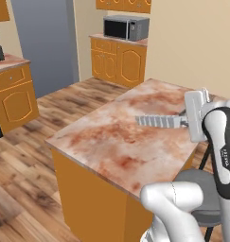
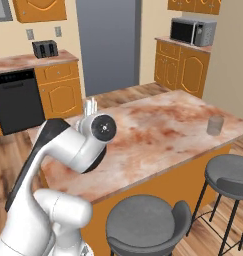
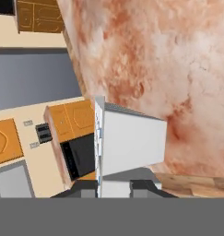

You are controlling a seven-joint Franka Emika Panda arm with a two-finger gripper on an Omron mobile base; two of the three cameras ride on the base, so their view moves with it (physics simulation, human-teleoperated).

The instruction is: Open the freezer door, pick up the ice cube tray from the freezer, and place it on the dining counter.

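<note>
Gripper [image 3: 114,188] clamping on one end of the ice cube tray [image 1: 159,121], tray jutting out level above the dining counter [image 1: 111,146], hanging over its marbled middle, bare stone stretching toward every edge, a glass [image 2: 215,125] standing well apart.

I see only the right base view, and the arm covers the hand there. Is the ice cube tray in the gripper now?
Observer: Yes. In the left base view the gripper is shut on one end of the ice cube tray, and the hand view shows the tray between the fingertips.
Operator: Good. Where is the tray, relative to the dining counter?
Observer: It sticks out sideways from the gripper over the marbled top of the dining counter, well inside its edges. I cannot tell whether it touches the top.
</note>
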